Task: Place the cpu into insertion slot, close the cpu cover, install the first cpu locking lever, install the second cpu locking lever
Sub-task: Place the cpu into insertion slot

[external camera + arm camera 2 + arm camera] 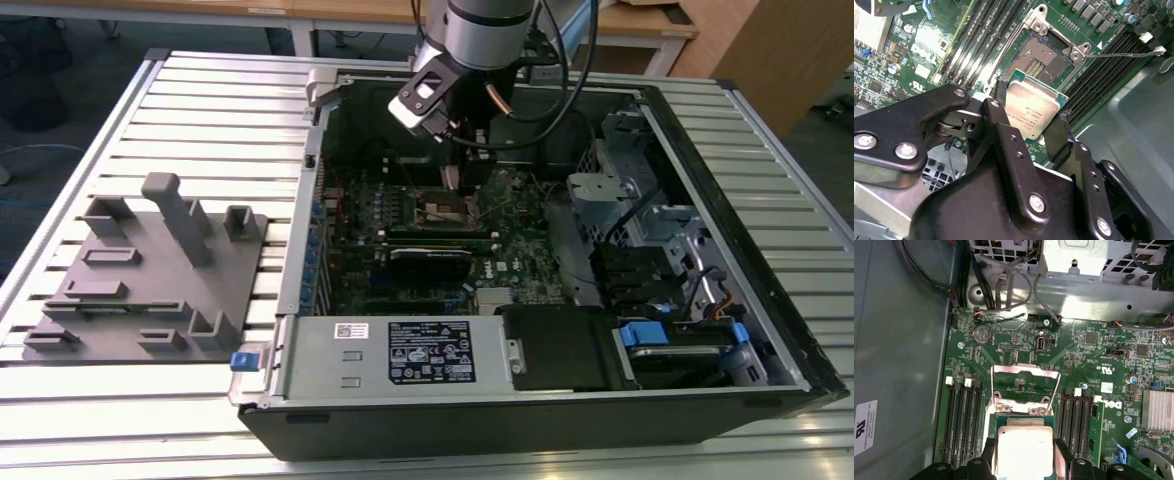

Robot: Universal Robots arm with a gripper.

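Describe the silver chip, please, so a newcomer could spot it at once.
Find the open black computer case and the green motherboard inside. By its dark metal-rimmed square socket, the black gripper clamps the cpu: a flat square chip with a dull silver top, unlike the long black slots alongside.

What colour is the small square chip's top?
Silver-grey; the square chip shows best in the second wrist view.

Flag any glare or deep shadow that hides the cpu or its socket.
First wrist view: glare bleaches the top of the cpu, held in the tool, to plain white. Second wrist view: the cpu is evenly lit and the insertion slot well lit; bright streaks lie on the memory slots. Exterior view: the case interior is dim against the bright table.
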